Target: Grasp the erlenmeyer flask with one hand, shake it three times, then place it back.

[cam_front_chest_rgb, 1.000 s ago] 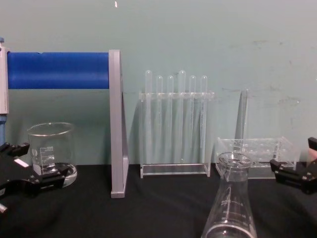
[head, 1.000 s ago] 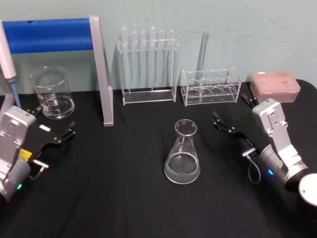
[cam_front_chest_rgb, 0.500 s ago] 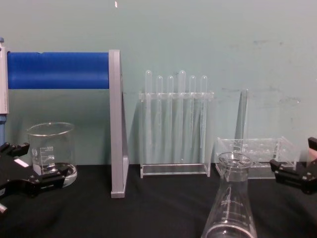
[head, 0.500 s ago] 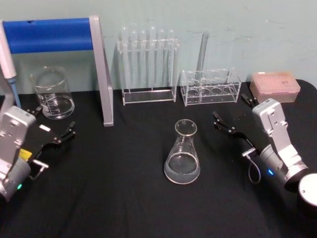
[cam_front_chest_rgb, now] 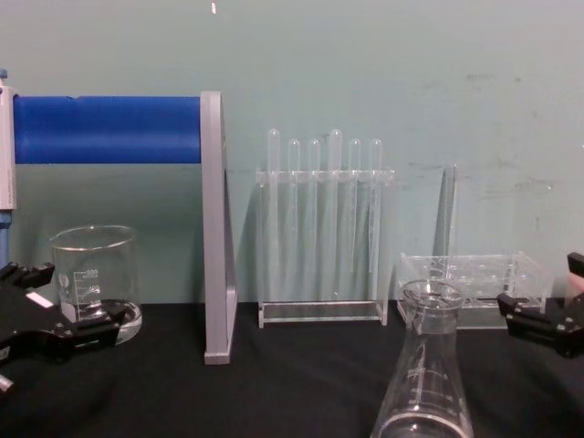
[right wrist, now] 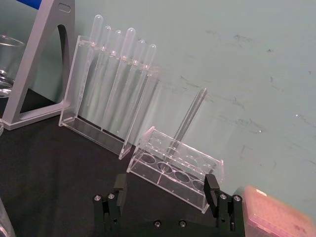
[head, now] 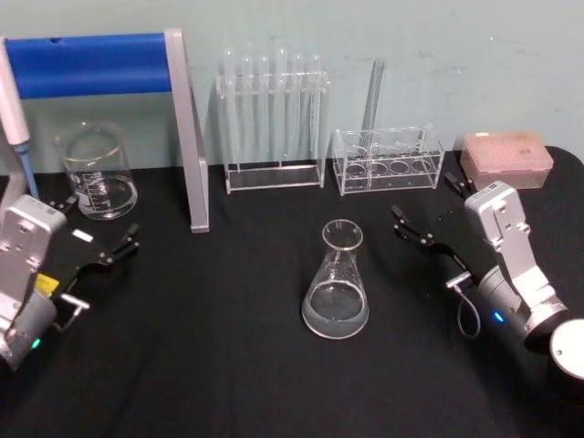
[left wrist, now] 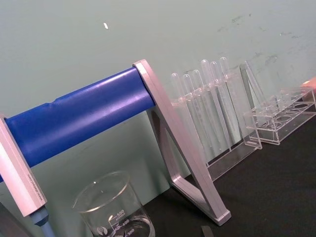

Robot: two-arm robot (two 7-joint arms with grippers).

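Counter (head: 228, 365): black surface carrying everything — nothing on it has shifted over the last second, so the task has not begun.
Blue-barred stand (head: 91, 64): back left, unchanged.
Right gripper (head: 427, 214): hovering right of the flask, well apart from it, fingers spread open and empty; likely the hand to grasp.
Left gripper (head: 96, 233): parked near the beaker (head: 96, 173), fingers apart, holding nothing.
Erlenmeyer flask (head: 336, 283): upright mid-counter, between the grippers, untouched.
Test tube rack (head: 272, 119): behind the flask, at the back wall.
Hidden: chest view cuts off the flask's base — the head view shows it holds liquid.
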